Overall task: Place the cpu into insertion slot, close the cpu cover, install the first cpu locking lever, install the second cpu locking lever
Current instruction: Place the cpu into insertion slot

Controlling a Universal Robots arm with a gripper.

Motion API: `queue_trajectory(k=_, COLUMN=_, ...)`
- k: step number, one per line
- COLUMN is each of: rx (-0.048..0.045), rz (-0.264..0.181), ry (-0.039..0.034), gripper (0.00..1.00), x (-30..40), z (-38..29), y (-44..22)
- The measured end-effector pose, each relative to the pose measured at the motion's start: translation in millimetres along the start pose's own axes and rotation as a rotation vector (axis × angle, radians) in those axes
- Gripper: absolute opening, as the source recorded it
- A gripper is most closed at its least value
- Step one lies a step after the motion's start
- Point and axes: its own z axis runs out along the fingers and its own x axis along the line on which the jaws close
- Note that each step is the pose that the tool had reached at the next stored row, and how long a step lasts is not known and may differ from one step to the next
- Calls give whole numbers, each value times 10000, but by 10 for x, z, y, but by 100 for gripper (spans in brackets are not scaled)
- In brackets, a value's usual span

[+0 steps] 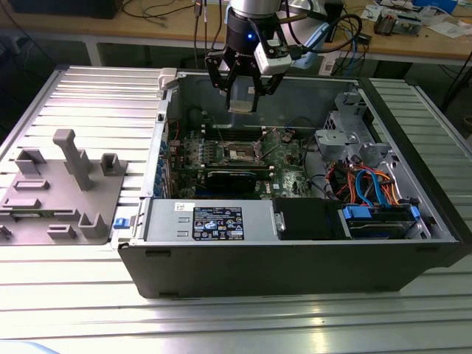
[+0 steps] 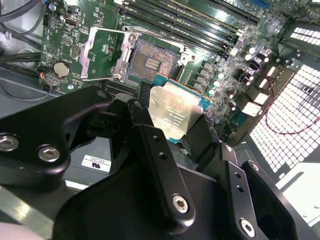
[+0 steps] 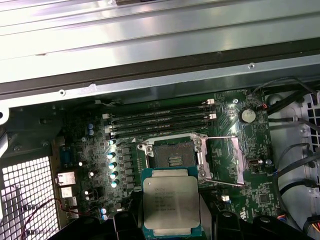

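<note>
Closest to the wrist cameras, my gripper [image 1: 243, 102] is closed on the cpu [image 3: 171, 202], pinching it by two opposite edges with its silver top face toward both wrist views and a green border showing around that face. I have it hanging in the air above the board, touching nothing else.

Just beyond the chip lies the insertion slot [image 3: 175, 159], bare, its dark centre and grey contacts exposed inside the metal rim. The cpu sits near the slot but is apart from it, not seated. In the second wrist view the cpu cover [image 2: 102, 52] is swung open, lying back beside the socket with its square window clear.

Past the socket run the long black memory slots [image 3: 157, 120] across the green motherboard [image 3: 260, 195].

Farther out, the exterior view shows the open computer case [image 1: 295, 265] lying on the ribbed metal table [image 1: 74, 310], with a grey fixture tray [image 1: 59, 192] right beside it, toward the exterior view's left.
</note>
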Motion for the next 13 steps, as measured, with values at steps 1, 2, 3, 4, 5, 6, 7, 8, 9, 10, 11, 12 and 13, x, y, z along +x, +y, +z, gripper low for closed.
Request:
queue_trajectory(k=1, rx=0, rz=5, ry=0, gripper=54, x=0, z=0, y=0)
queue_trajectory(k=2, rx=1, rz=9, ry=0, gripper=54, x=0, z=0, y=0)
queue_trajectory(k=3, rx=0, rz=13, ry=0, gripper=54, x=0, z=0, y=0)
queue_trajectory(k=4, rx=0, rz=18, ry=0, gripper=54, x=0, z=0, y=0)
queue_trajectory(k=5, rx=0, rz=24, ry=0, gripper=54, x=0, z=0, y=0)
queue_trajectory(k=6, rx=0, rz=29, ry=0, gripper=54, x=0, z=0, y=0)
queue_trajectory(k=7, rx=0, rz=36, ry=0, gripper=54, x=0, z=0, y=0)
queue_trajectory(k=8, rx=0, rz=43, ry=0, gripper=54, x=0, z=0, y=0)
queue_trajectory(k=9, rx=-1, rz=47, ry=0, gripper=54, x=0, z=0, y=0)
queue_trajectory(k=10, rx=0, rz=51, ry=0, gripper=54, x=0, z=0, y=0)
queue_trajectory(k=11, rx=-1, rz=59, ry=0, gripper=54, x=0, z=0, y=0)
queue_trajectory(k=12, rx=-1, rz=63, ry=0, gripper=54, x=0, z=0, y=0)
queue_trajectory(k=13, rx=-1, rz=67, ry=0, gripper=54, x=0, z=0, y=0)
